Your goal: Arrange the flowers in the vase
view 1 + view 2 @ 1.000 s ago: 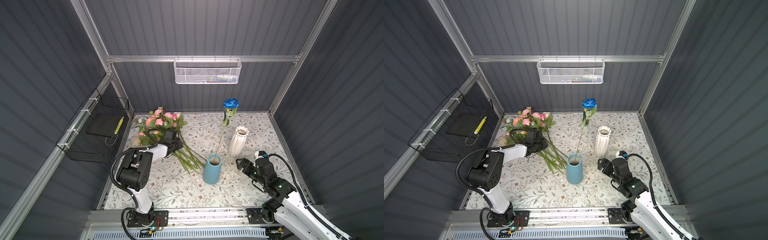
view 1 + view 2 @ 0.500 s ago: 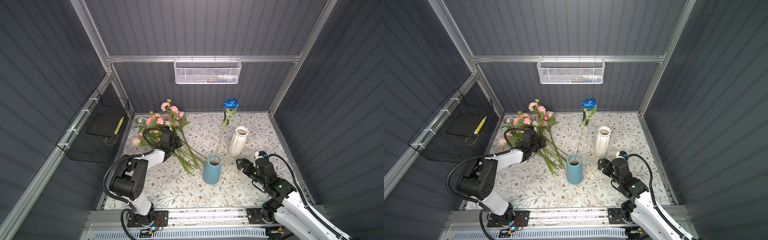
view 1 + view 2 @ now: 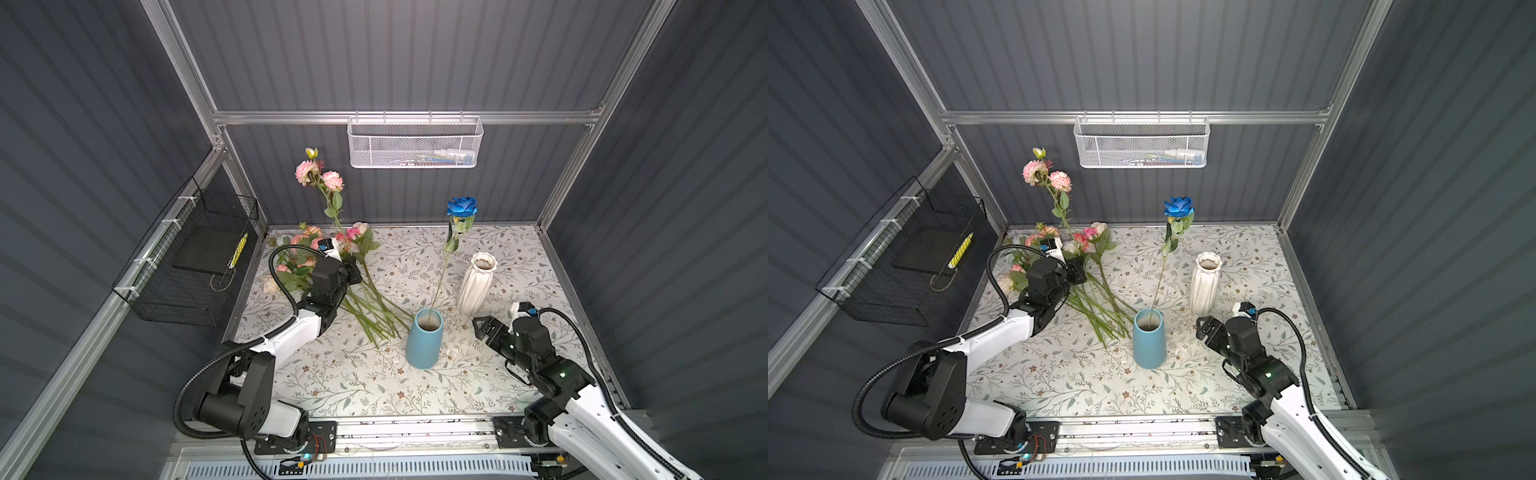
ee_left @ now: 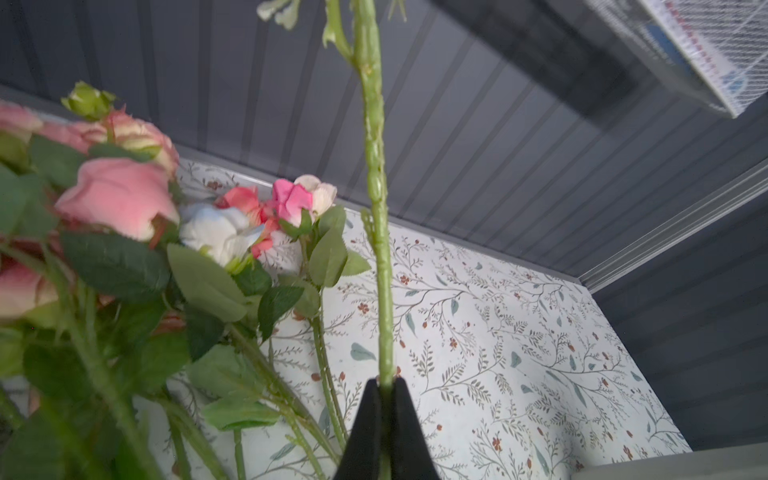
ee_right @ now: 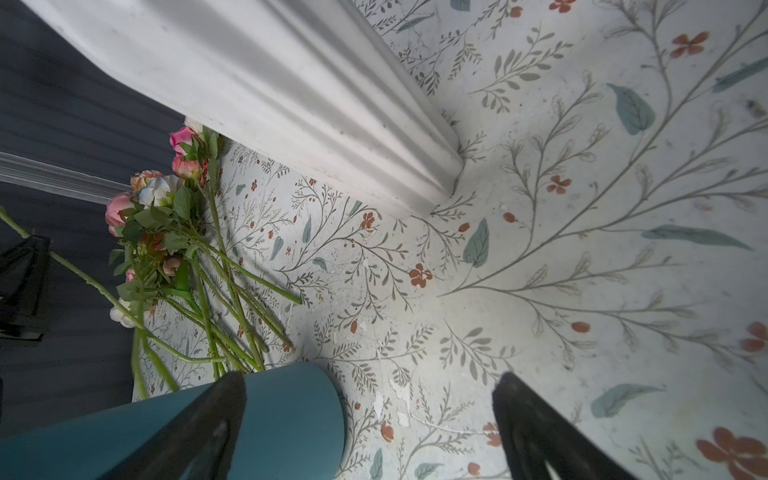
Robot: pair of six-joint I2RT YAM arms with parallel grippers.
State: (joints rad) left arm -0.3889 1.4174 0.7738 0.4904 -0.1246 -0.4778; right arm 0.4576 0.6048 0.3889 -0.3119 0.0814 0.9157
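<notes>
**Pink stem comes up out of the heap**

The left claw (image 4: 385, 380) is pinched tight on one green stem (image 4: 376, 187), its jaws almost meeting around it. A second ago this claw sat low among the flowers, with every bloom lying flat. Now the stem stands nearly upright from the grip, and its two pink blooms (image 3: 318, 176) ride high against the back wall in both top views. How much stem trails below the grip I cannot tell.

The heap (image 3: 307, 249) lies on the mat (image 3: 519, 257) just beside the claw, its stems fanned toward the blue vase (image 3: 424, 340). That vase holds a single blue rose (image 3: 462, 206). The white vase (image 3: 477, 282) stands just beside it with nothing showing in its mouth. The right claw (image 3: 482, 328) waits near the blue vase, spread wide and empty, where it was a second ago.

The pick looks done, so I judge the carry to a vase comes next. The tall stem may swing, and its lower end could drag neighbours along.
</notes>
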